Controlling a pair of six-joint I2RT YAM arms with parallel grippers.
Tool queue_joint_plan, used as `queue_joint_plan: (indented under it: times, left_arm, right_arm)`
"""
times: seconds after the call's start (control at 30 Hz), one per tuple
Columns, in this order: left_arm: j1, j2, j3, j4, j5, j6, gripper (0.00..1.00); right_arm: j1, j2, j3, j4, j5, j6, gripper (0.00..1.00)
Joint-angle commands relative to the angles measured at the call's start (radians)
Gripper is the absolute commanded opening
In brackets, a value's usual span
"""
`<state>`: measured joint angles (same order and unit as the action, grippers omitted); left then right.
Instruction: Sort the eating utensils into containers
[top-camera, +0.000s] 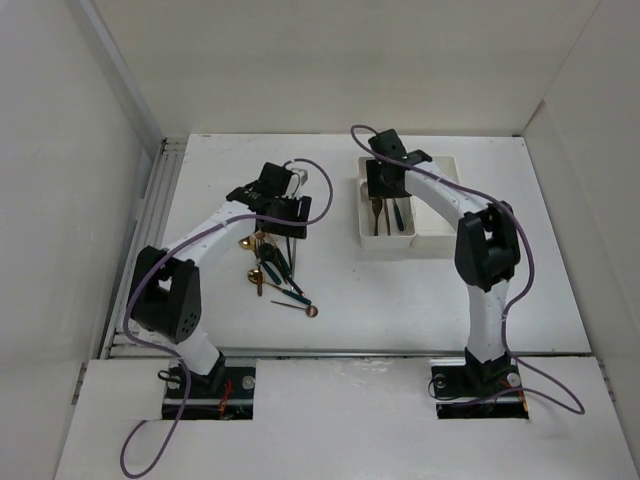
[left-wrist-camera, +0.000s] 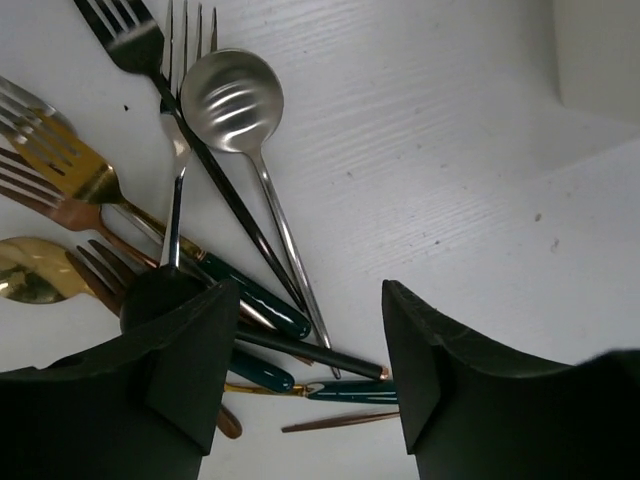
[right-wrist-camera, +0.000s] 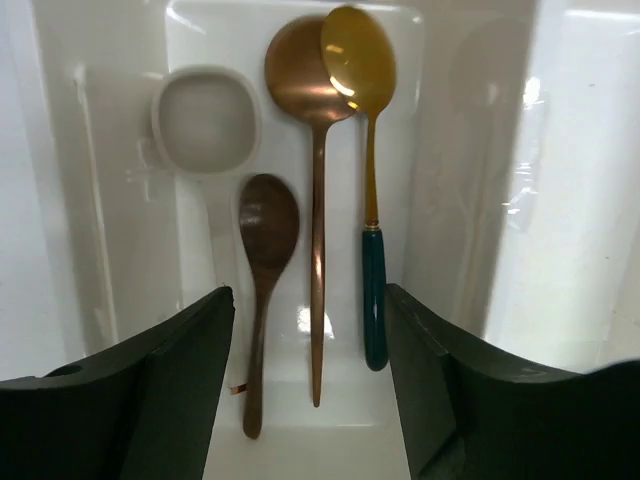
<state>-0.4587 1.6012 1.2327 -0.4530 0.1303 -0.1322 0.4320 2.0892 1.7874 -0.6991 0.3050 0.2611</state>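
1. Utensils (top-camera: 272, 268) lay in a loose pile on the table (top-camera: 400, 310) in the top view, left of the middle. A stray spoon (top-camera: 300, 308) lay at the pile's near right edge. The left gripper (top-camera: 288, 228) hung over the far part of the pile. The bins (top-camera: 432, 232) stood to the far right, well apart from the pile. A few spoons (top-camera: 385, 215) lay in the left bin, with the right gripper (top-camera: 385, 188) above them.

2. In the left wrist view, the left gripper (left-wrist-camera: 310, 300) was released, with its jaws apart low over the pile. Teal handles (left-wrist-camera: 262, 305) and a thin black handle (left-wrist-camera: 310, 352) crossed under the gap. One finger (left-wrist-camera: 190, 350) covered the end of a silver fork (left-wrist-camera: 178, 150); contact could not be told. Beyond the fingers lay a silver spoon (left-wrist-camera: 232, 100), a black fork (left-wrist-camera: 130, 40), a gold fork (left-wrist-camera: 62, 152), a copper fork (left-wrist-camera: 40, 195) and a gold spoon bowl (left-wrist-camera: 30, 270), fanned and overlapping.

3. In the right wrist view, the right gripper (right-wrist-camera: 308, 293) was released, with its jaws apart and nothing between them, above the left bin (right-wrist-camera: 100, 200). Four spoons lay lengthwise in that bin with their bowls at the far end. From left to right they were a white spoon (right-wrist-camera: 205, 115), a small brown spoon (right-wrist-camera: 268, 215), a copper spoon (right-wrist-camera: 305, 70) and a gold teal-handled spoon (right-wrist-camera: 358, 50). The gold bowl overlapped the edge of the copper bowl.
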Motion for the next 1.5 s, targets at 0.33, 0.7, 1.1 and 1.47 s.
queue_joint_plan:
  times: [0.33, 0.7, 1.1, 1.47]
  left_arm:
    - [-0.038, 0.207, 0.117, -0.041, -0.054, 0.008, 0.36]
    - [-0.047, 0.266, 0.117, -0.021, -0.158, 0.008, 0.33]
    - [-0.047, 0.347, 0.116, -0.030, -0.058, 0.019, 0.19]
    - [-0.047, 0.404, 0.148, -0.041, -0.069, 0.028, 0.00]
  right_arm:
    - [-0.009, -0.336, -0.052, 0.039, 0.002, 0.036, 0.69]
    - [-0.009, -0.445, -0.158, 0.039, 0.002, 0.066, 0.70]
    - [-0.009, -0.495, -0.187, 0.029, 0.055, 0.066, 0.71]
    - [-0.018, -0.534, -0.197, 0.010, 0.074, 0.066, 0.71]
